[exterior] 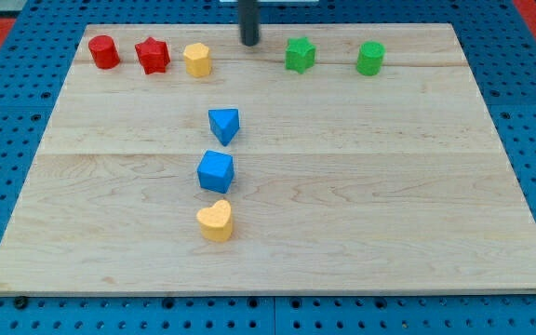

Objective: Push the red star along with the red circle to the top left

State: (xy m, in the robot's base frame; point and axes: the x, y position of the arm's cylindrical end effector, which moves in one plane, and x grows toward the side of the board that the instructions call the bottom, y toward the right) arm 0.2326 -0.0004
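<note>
The red circle [103, 51] stands near the board's top left corner. The red star [153, 56] stands just right of it, a small gap between them. A yellow hexagon block [197, 60] stands right of the star. My tip [249, 42] is at the view's top, right of the yellow hexagon and left of the green star [300, 54]. It touches no block.
A green circle [370, 58] stands at the top right. A blue triangle block [223, 125], a blue cube [216, 171] and a yellow heart [215, 221] form a column in the middle. The wooden board [389, 186] lies on a blue pegboard.
</note>
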